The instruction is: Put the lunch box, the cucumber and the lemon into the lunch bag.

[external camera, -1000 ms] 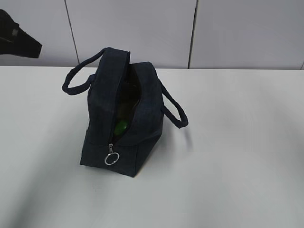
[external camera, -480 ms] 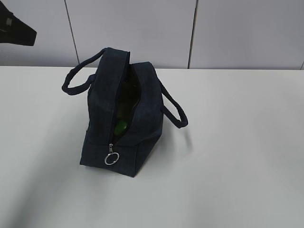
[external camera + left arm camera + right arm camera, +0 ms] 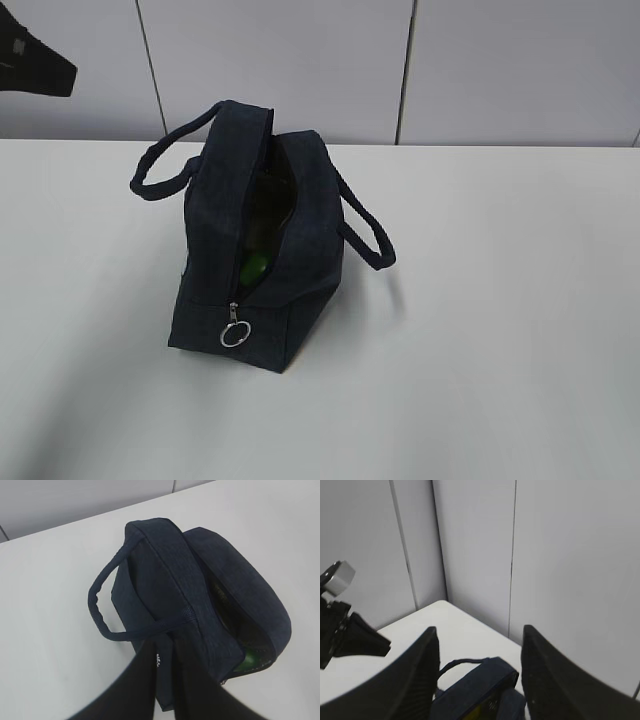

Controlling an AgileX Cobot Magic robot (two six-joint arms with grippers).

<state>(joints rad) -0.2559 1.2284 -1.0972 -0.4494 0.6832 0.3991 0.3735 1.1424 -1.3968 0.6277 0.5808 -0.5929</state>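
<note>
Our left arm has drifted up toward the table's far-left corner and now holds there; the left gripper (image 3: 170,690) looks narrow, the right gripper (image 3: 479,675) hangs wide and empty. The lunch bag (image 3: 262,240) stands unzipped near the back edge, something green, likely the cucumber (image 3: 252,266), showing inside, so we judge packing about done.

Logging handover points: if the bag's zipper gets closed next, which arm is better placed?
Probably the left: its gripper hangs lower, off to the left of the lunch bag. The right gripper is raised, open, behind the bag.
</note>
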